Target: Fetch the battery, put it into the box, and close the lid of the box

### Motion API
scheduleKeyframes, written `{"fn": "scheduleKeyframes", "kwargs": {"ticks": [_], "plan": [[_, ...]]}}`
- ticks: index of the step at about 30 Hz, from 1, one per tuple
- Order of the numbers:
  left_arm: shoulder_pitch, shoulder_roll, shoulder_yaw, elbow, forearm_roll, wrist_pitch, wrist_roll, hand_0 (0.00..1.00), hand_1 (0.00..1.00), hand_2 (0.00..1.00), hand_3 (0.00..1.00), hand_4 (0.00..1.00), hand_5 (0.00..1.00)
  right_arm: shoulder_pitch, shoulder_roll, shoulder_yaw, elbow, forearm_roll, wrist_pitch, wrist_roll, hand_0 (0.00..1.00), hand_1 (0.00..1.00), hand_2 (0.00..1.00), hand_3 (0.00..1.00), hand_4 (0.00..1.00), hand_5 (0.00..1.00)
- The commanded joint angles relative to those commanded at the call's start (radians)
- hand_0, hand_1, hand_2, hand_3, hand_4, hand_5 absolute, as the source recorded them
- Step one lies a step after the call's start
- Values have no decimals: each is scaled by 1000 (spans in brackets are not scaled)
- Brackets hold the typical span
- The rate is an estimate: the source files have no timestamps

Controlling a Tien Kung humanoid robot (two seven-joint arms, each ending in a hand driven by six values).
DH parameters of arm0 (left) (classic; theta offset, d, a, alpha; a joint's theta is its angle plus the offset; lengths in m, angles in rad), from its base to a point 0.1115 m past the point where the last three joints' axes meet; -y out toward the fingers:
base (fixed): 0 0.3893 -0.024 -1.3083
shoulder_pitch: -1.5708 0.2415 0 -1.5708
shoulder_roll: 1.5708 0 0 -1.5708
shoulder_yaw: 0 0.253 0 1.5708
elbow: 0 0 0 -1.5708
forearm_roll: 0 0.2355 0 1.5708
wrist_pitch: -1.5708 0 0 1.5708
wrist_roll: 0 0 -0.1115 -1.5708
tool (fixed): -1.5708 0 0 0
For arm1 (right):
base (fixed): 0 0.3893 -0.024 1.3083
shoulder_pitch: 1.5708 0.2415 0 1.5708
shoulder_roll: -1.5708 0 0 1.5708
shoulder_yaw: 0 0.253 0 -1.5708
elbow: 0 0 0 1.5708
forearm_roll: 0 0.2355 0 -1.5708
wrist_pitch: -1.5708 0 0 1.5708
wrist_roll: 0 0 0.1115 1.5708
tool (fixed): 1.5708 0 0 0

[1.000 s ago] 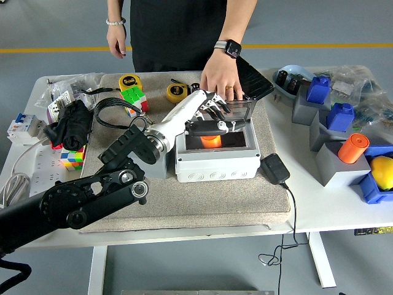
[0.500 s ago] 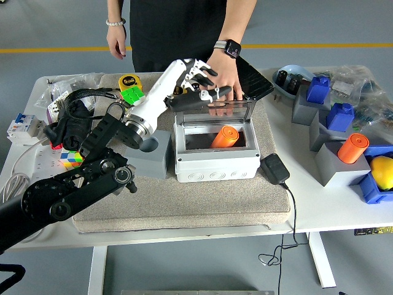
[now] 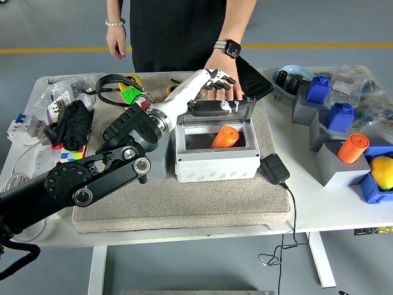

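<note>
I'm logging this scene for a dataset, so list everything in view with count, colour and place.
box: 1, light grey, mat centre, lid up
battery: 1, orange, inside the box
mat: 1, beige, table centre
table: 1, white
adapter: 1, black, right of the box
tape measures: 2, yellow, behind the box
puzzle cubes: at least 2, multicoloured, left side
orange cylinder: 1, on a grey block, right
blue blocks: 2, on grey blocks, right
yellow ball: 1, far right
left hand: white and black, fingers at the lid's top edge
person's hand: behind the lid, wearing a watch
</note>
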Motion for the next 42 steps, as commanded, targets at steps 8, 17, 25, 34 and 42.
{"fn": "scheduleKeyframes", "kwargs": {"ticks": [8, 17, 25, 34, 42], "plan": [[27, 24, 3, -55, 27, -14, 35, 557, 645, 678, 683, 998, 668, -7, -1, 6, -1, -2, 1, -1, 577, 642, 666, 584, 949, 482], [105, 74, -3, -178, 18, -42, 77, 298, 552, 620, 653, 998, 699, -8, 1, 14, 0, -11, 0, -2, 576, 642, 665, 584, 949, 482], [132, 83, -15, -233, -3, -60, 103, 282, 530, 614, 644, 998, 724, -9, 1, 14, 0, -9, 1, -2, 575, 641, 666, 585, 949, 482], [129, 73, -14, -226, -18, -60, 100, 280, 530, 614, 645, 998, 726, -9, 2, 13, 0, -5, 0, 0, 576, 641, 666, 585, 949, 481], [134, 65, 1, -216, -42, -70, 106, 279, 533, 615, 646, 998, 729, -10, 2, 12, 1, -9, -1, -1, 577, 641, 666, 585, 949, 481]]}}
